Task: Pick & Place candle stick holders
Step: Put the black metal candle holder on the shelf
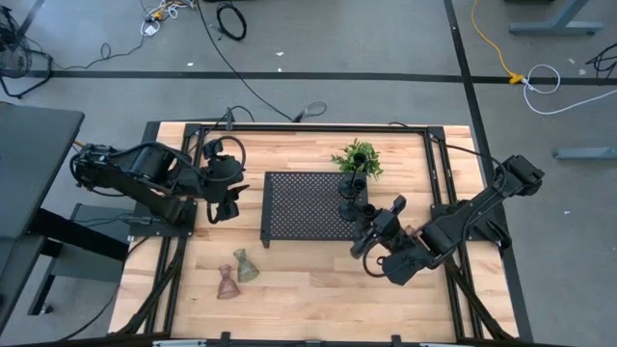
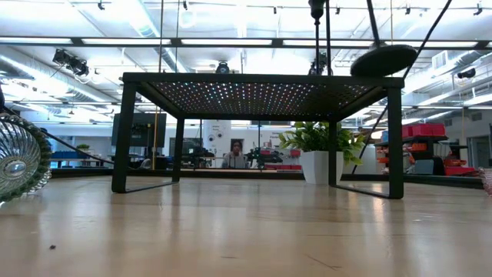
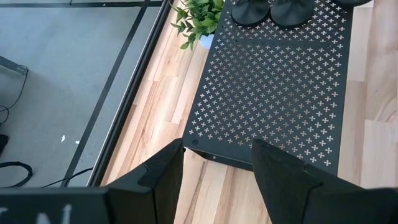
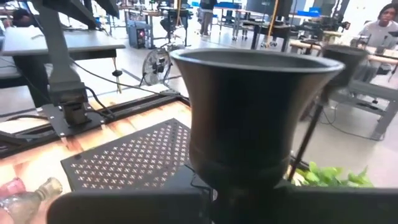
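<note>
Wooden table (image 1: 308, 289) — right jaws (image 1: 364, 234) clamping black cup holder (image 4: 249, 106)

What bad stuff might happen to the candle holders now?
1. The right hand is shut on the short black cup holder close beside two thin-stemmed black holders standing on the tray; a careless move might knock them over.
2. If the grip is weak, the cup may slip and drop.
3. Two glass holders lie on their sides on the table and might roll.
</note>
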{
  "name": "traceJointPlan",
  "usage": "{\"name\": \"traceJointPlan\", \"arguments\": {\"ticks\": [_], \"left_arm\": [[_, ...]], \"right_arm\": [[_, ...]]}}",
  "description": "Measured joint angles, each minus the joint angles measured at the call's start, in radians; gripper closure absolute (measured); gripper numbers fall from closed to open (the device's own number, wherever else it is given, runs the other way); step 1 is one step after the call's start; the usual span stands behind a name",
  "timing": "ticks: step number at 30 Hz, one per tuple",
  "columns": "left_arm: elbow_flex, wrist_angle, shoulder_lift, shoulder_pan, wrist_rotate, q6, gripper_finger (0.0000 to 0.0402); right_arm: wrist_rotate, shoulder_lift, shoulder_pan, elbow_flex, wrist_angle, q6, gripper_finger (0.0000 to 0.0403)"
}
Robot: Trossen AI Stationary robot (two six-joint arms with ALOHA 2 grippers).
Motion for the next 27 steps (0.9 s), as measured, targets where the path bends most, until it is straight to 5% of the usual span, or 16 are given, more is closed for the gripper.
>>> {"name": "traceJointPlan", "arguments": {"ticks": [5,27], "left_arm": [[0.000,0.000,0.000,0.000,0.000,0.000,0.0209],[0.000,0.000,0.000,0.000,0.000,0.003,0.0209]], "right_arm": [[-0.016,0.000,-0.028,0.000,0.099,-0.127,0.0389],[-0.014,0.001,-0.087,0.000,0.118,-0.083,0.0389]]}}
